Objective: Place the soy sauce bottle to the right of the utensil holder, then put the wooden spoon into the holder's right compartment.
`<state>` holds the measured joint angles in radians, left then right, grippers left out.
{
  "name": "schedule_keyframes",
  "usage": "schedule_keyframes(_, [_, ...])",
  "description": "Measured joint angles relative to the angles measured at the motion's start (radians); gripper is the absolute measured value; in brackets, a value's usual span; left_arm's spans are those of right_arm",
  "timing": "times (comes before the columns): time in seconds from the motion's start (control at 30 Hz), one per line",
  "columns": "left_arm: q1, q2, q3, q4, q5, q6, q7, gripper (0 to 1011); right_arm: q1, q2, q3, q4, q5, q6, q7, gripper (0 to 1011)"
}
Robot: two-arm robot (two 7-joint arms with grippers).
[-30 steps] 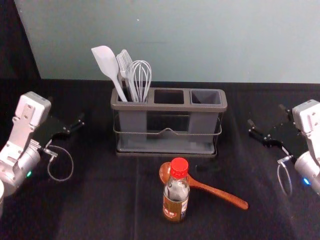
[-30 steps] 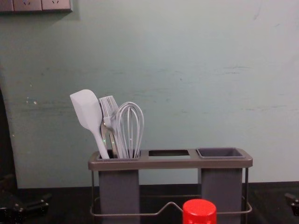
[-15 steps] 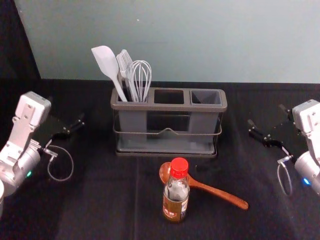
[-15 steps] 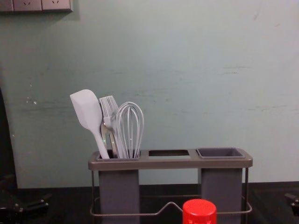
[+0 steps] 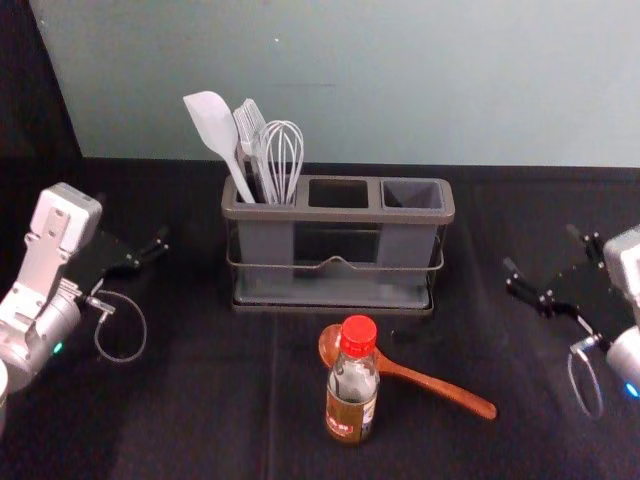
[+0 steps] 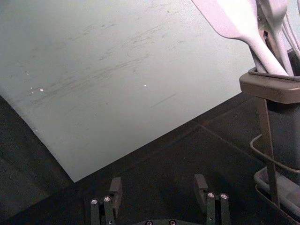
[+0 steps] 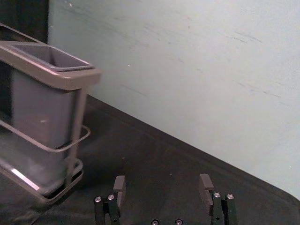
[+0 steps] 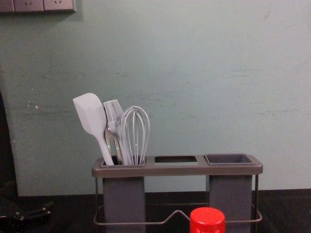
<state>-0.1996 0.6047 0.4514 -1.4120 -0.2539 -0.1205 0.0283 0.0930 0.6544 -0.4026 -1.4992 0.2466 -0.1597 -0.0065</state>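
R gripper (image 7: pixel 162 180), spread & empty, had just shifted toward the front at far R, prob. starting for the bottle (image 5: pixel 352 392); L gripper (image 6: pixel 158 180), also spread, sat idle at L.

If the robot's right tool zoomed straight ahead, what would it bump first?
Probably the back wall: the right tool seems aimed past the utensil holder. Its height is unclear, so it might touch the black cloth first.

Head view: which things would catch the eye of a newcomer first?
The red cap of the upright bottle probably comes first, near the front. Behind it, the wooden spoon lies, its handle toward the right. Farther back, a white spatula and whisk rise from the left of the holder.
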Motion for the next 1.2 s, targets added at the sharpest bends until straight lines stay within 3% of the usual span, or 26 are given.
schedule_keyframes(0.27, [0.000, 0.000, 0.000, 0.000, 0.000, 0.000, 0.000, 1005, -0.137, 0.058, 0.055, -0.106, 0.028, -0.055, 0.019, 1002])
schedule_keyframes(0.57, [0.000, 0.000, 0.000, 0.000, 0.000, 0.000, 0.000, 1005, -0.243, 0.102, 0.095, -0.192, 0.059, -0.095, 0.068, 1002])
schedule_keyframes(1.0, [0.000, 0.000, 0.000, 0.000, 0.000, 0.000, 0.000, 1005, -0.312, 0.104, 0.099, -0.260, 0.082, -0.133, 0.153, 1002])
schedule_keyframes(1.2, [0.000, 0.000, 0.000, 0.000, 0.000, 0.000, 0.000, 1005, -0.334, 0.106, 0.096, -0.294, 0.154, -0.143, 0.247, 1003])
